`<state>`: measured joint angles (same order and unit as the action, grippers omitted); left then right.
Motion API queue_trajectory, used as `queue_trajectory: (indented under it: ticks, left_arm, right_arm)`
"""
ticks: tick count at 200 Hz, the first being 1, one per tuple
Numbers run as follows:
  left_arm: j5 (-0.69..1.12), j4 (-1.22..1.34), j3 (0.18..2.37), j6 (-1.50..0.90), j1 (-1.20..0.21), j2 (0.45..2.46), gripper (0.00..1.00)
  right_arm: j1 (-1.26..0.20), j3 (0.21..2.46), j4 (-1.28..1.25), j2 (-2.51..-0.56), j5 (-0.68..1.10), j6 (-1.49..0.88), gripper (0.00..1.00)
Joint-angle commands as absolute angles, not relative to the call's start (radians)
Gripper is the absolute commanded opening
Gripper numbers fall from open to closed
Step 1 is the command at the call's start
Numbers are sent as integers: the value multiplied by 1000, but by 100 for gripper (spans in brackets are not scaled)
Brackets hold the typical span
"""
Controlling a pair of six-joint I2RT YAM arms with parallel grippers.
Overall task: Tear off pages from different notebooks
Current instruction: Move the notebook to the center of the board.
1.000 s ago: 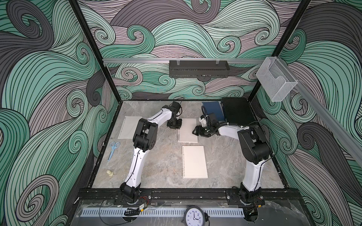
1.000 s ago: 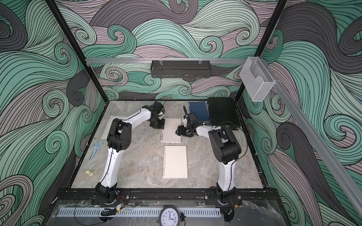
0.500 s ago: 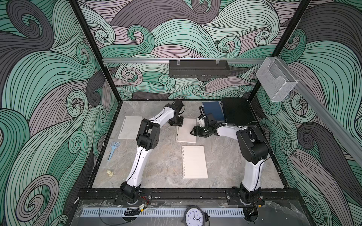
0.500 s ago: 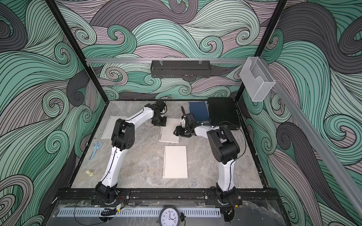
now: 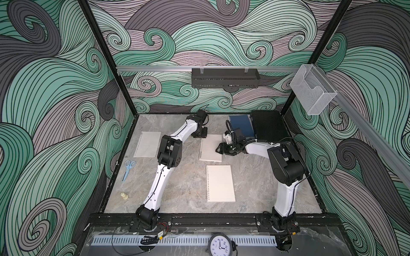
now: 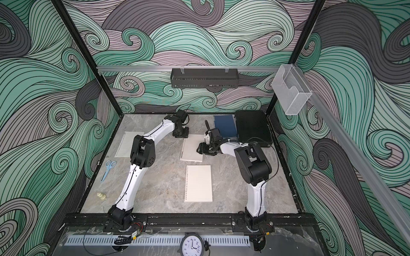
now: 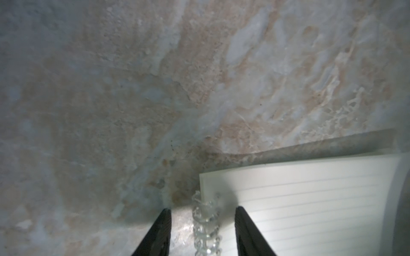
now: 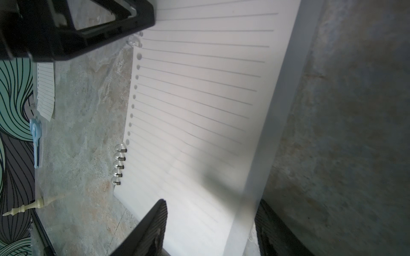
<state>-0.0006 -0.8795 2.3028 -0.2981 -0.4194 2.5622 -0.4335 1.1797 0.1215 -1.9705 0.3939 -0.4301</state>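
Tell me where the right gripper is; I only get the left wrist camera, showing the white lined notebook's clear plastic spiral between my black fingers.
Observer: The right gripper sits at the white lined spiral notebook's opposite long edge, open jaws astride the edge of its top sheet.
Operator: Any page torn off already?
Observer: One loose white lined page lies flat near the grey marble table's left edge.
Operator: Other notebooks?
Observer: A cream-paged spiral notebook lies apart, toward the table's front.

White lined notebook (image 5: pixel 210 150), cream notebook (image 5: pixel 220 184), dark blue notebook (image 5: pixel 243 123), grey-beige marbled table (image 5: pixel 188 188) (teal swirl-patterned walls (image 5: pixel 55 88))
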Motion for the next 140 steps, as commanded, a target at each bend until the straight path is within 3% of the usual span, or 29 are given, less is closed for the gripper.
queue_trajectory:
  ticks: [1,93,140]
  left_arm:
    - [-55,-942,2296,-292,-402,2646,46]
    - [-73,-975,2318,-273,-392,2522,50]
    - [-120,-902,2115,-290,-394,2334,54]
  right_arm:
    - [-440,1163,158,-1971,386,-432,64]
    - [-443,1163,91,-1988,454,-481,64]
    - [-469,1199,72,-2019,488,-498,63]
